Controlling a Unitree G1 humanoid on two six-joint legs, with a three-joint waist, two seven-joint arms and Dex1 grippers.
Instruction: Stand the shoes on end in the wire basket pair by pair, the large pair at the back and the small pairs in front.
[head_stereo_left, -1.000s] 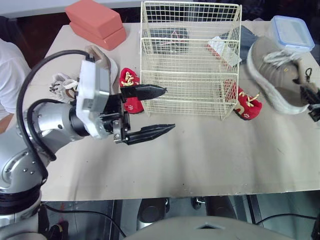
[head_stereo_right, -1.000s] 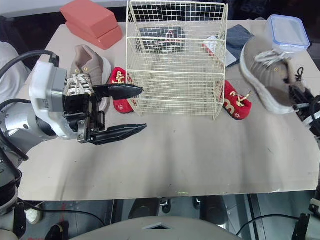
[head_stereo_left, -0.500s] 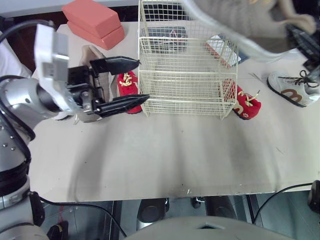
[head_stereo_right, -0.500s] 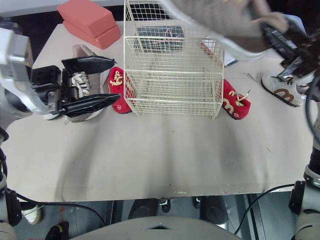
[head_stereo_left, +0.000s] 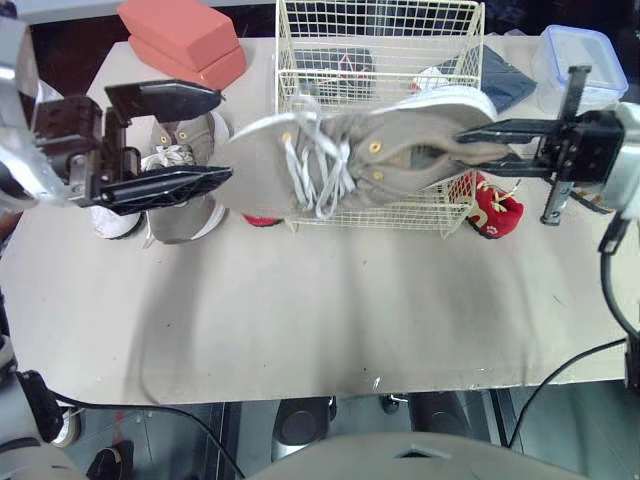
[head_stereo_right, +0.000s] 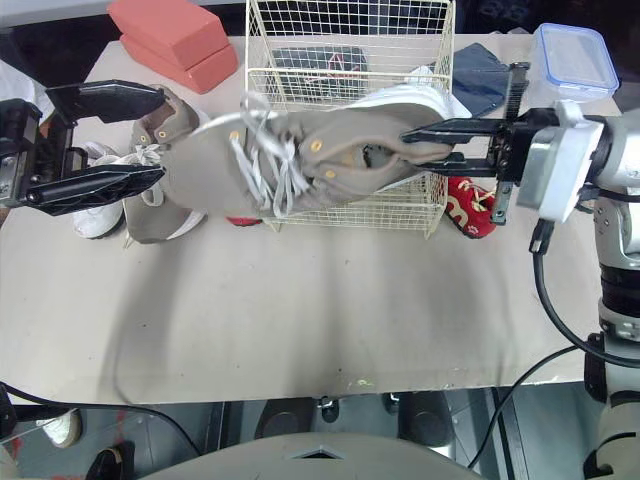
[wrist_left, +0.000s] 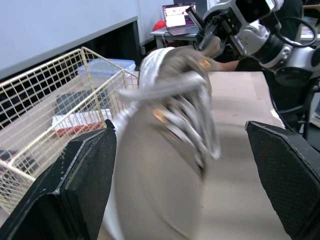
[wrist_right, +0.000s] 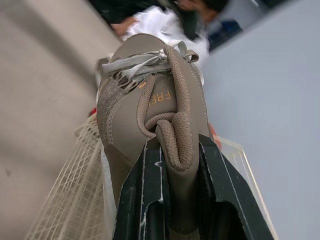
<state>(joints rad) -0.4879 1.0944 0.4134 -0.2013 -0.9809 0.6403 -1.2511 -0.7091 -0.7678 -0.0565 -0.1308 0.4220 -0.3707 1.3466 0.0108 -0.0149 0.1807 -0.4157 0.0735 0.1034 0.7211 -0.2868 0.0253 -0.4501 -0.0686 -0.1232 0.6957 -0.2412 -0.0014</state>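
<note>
Right gripper (head_stereo_left: 462, 150): pinching the heel of the large grey-brown shoe (head_stereo_left: 360, 160), one finger pressing on each side of the heel collar.
Large grey-brown shoe: hanging in the air on its side in front of the wire basket (head_stereo_left: 380, 60), toe pointing to the robot's left, laces dangling.
Left gripper (head_stereo_left: 225, 135): fingers spreading wide and gripping nothing; the held shoe's toe is sitting just by them, contact impossible to tell.
Wire basket: standing upright at the back middle of the table (head_stereo_left: 330, 310).
Second large shoe (head_stereo_left: 185, 215): lying on the table left of the basket, partly behind the left gripper.
Small shoes: red shoe (head_stereo_left: 497, 208) lying at the basket's front right corner; another red one (head_stereo_left: 262, 219) peeking out under the held shoe; white shoe (head_stereo_right: 92, 212) lying beside the second large shoe.
Other: red blocks (head_stereo_left: 180, 35) sitting back left, lidded plastic box (head_stereo_left: 575, 50) back right.
</note>
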